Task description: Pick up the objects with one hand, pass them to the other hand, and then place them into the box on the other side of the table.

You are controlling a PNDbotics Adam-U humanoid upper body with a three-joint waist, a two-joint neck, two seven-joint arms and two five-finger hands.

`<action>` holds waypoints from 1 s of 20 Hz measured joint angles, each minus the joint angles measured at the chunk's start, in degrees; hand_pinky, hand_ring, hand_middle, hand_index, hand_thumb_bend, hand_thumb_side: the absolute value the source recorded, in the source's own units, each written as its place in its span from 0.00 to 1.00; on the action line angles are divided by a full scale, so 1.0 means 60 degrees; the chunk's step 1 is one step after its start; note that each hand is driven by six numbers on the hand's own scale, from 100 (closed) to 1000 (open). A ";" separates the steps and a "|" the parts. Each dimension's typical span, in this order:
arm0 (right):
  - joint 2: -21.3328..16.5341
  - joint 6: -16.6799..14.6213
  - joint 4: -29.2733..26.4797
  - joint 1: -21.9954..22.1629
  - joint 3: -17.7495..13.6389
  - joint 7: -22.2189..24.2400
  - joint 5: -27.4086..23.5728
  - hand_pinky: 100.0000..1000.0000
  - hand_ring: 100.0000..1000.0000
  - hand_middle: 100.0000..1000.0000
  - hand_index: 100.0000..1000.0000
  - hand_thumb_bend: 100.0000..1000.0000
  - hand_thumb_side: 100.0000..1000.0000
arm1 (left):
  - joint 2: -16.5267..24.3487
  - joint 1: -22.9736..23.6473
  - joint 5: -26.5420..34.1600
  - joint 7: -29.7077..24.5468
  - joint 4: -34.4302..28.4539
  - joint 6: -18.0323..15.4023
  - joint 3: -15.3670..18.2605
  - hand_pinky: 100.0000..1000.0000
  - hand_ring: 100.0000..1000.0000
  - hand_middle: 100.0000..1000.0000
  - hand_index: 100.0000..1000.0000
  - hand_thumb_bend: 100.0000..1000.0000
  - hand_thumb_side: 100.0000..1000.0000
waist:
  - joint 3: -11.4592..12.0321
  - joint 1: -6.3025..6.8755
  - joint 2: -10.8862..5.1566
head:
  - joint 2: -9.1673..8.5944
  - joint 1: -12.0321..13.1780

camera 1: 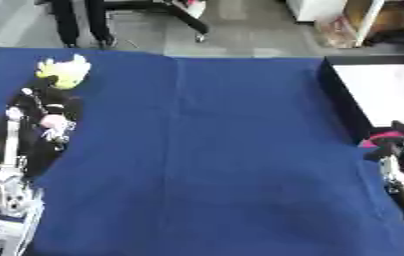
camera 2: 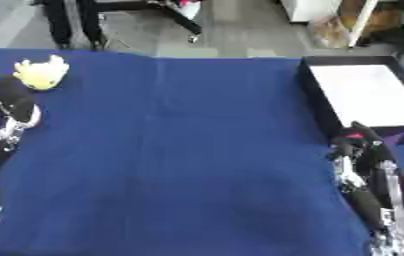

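Lab-like room: blue-clothed table [camera 1: 240, 150], grey floor [camera 1: 249, 30], rolling stand base [camera 1: 184, 20].

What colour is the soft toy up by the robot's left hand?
Yellow. The soft toy shows best in the left eye view, just beyond the left hand.

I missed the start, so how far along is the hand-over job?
Early. Nothing looks done: the box on the right shows only its white floor. In hand: the left hand is short of the yellow object on the blue table; a grasp is unclear. The right hand waits by the box. Left: lift, pass, place.
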 measured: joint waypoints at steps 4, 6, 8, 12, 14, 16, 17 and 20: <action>0.0000 -0.0006 0.0000 0.0021 0.0000 0.0006 0.0000 0.63 0.51 0.58 0.88 0.00 0.42 | 0.0000 0.0011 0.0000 -0.0021 0.0000 0.0018 0.0005 0.55 0.58 0.51 0.77 0.57 0.60 | 0.0001 0.0001 -0.0004 | -0.0001 -0.0003; 0.0000 -0.0010 0.0001 0.0021 0.0000 0.0012 0.0000 0.63 0.51 0.58 0.88 0.00 0.42 | 0.0000 0.0011 -0.0009 -0.0042 0.0001 0.0040 0.0017 0.55 0.58 0.51 0.77 0.57 0.59 | 0.0006 0.0001 -0.0004 | -0.0001 -0.0007; 0.0001 -0.0007 0.0008 0.0022 0.0000 0.0018 0.0001 0.63 0.51 0.58 0.88 0.00 0.42 | 0.0000 0.0011 -0.0069 -0.0081 0.0004 0.0094 0.0058 0.55 0.59 0.52 0.78 0.58 0.58 | 0.0012 0.0001 -0.0005 | -0.0001 -0.0011; 0.0001 0.0006 0.0055 0.0024 0.0000 0.0030 0.0008 0.63 0.51 0.58 0.88 0.00 0.43 | 0.0307 0.0011 -0.0738 -0.0435 0.0031 0.0576 0.0274 0.60 0.62 0.56 0.81 0.59 0.50 | 0.0008 0.0006 -0.0009 | -0.0003 -0.0009; 0.0001 0.0026 0.0060 0.0029 0.0000 0.0051 0.0027 0.63 0.51 0.58 0.88 0.00 0.42 | 0.0876 0.0016 -0.1561 -0.0852 0.0028 0.1118 0.0553 0.65 0.64 0.59 0.84 0.56 0.46 | 0.0009 0.0025 -0.0028 | -0.0004 -0.0010; 0.0001 0.0040 0.0090 0.0037 0.0001 0.0065 0.0059 0.63 0.51 0.58 0.88 0.00 0.42 | 0.1594 0.0074 -0.2496 -0.1493 -0.0008 0.1761 0.0874 0.71 0.66 0.63 0.86 0.52 0.42 | 0.0028 0.0054 -0.0062 | -0.0004 -0.0021; 0.0000 0.0045 0.0114 0.0040 0.0001 0.0069 0.0073 0.63 0.51 0.58 0.88 0.00 0.42 | 0.1976 0.0116 -0.2988 -0.1933 -0.0011 0.2083 0.1045 0.73 0.67 0.63 0.86 0.42 0.41 | 0.0058 0.0075 -0.0074 | -0.0005 -0.0030; -0.0002 0.0070 0.0131 0.0041 0.0006 0.0094 0.0081 0.63 0.51 0.58 0.88 0.00 0.42 | 0.2975 0.0145 -0.4343 -0.3469 0.0000 0.2857 0.1502 0.77 0.67 0.65 0.88 0.58 0.45 | 0.0119 0.0121 -0.0111 | -0.0005 -0.0076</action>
